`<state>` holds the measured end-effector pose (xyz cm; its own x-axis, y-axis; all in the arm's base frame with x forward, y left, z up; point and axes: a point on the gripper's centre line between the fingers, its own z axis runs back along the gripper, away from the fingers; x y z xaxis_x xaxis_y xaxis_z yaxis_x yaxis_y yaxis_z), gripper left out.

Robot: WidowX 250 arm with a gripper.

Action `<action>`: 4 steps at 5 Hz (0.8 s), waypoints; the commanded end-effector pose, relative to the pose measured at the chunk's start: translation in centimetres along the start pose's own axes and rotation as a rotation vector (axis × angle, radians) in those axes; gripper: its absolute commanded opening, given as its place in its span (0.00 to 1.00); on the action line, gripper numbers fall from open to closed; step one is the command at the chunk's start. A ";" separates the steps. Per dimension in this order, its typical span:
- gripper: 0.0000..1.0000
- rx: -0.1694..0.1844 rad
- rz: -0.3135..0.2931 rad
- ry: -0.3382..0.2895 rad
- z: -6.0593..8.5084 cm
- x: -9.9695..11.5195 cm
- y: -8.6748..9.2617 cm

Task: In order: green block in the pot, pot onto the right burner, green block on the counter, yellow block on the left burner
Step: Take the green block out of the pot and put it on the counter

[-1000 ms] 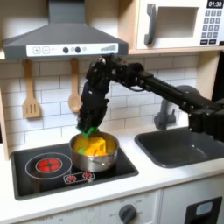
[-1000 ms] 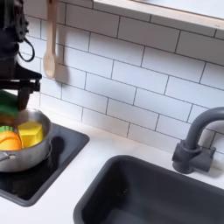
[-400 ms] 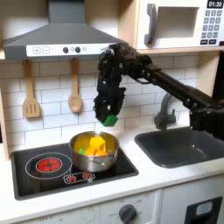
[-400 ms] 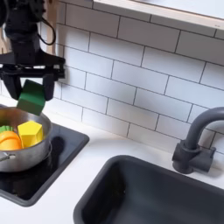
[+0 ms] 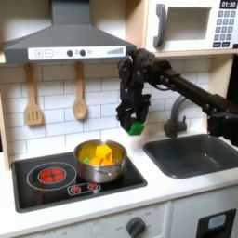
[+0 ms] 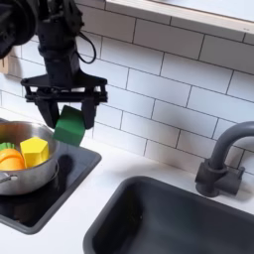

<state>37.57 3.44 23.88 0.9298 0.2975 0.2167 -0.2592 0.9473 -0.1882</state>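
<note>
Left burner (image 5: 50, 174): a red ring on the black cooktop (image 5: 37, 186), at the first exterior view's left; nothing stands on it.

Pot (image 5: 99, 162): round silver metal, seated on the burner at the first exterior view's right, just beside the red ring. In the second exterior view the pot (image 6: 34, 175) sits at the left edge, upright, its rim cut off by the frame.

Pot contents: the yellow block (image 6: 34, 151) lies inside by the right wall, with an orange piece (image 6: 10, 159) touching it on the second exterior view's left. In the first exterior view the yellow block (image 5: 103, 154) shows above the rim, among yellow-orange shapes too blurred to separate.

Gripper (image 6: 67, 117): hanging in the air, fingers pointing down, above the cooktop's edge and to the right of the pot in both exterior views; in the first exterior view the gripper (image 5: 133, 122) is level with the tiled wall, between the pot and the tap (image 5: 175, 119). The two fingers are closed against the sides of the green block.

Green block (image 6: 69, 127): pinched between the fingers, tilted, clear of the pot and of every surface. In the first exterior view the green block (image 5: 136, 127) hangs well above the counter.

Counter (image 6: 97, 198): pale worktop running between the cooktop and the sink.

Sink (image 6: 169, 224): dark grey basin at the right of both exterior views, with the grey tap behind it.
</note>
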 end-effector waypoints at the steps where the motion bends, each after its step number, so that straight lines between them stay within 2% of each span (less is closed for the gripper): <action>1: 0.00 -0.022 -0.046 0.057 -2.1 -1.6 -1.1; 2: 0.00 -0.023 -0.054 0.082 -3.1 -1.8 -1.2; 3: 0.00 -0.009 -0.066 0.073 -3.4 -1.2 -1.1; 4: 0.00 -0.023 -0.054 0.118 -4.6 -1.3 -1.3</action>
<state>37.96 1.13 19.40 0.9669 0.2255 0.1192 -0.1997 0.9600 -0.1962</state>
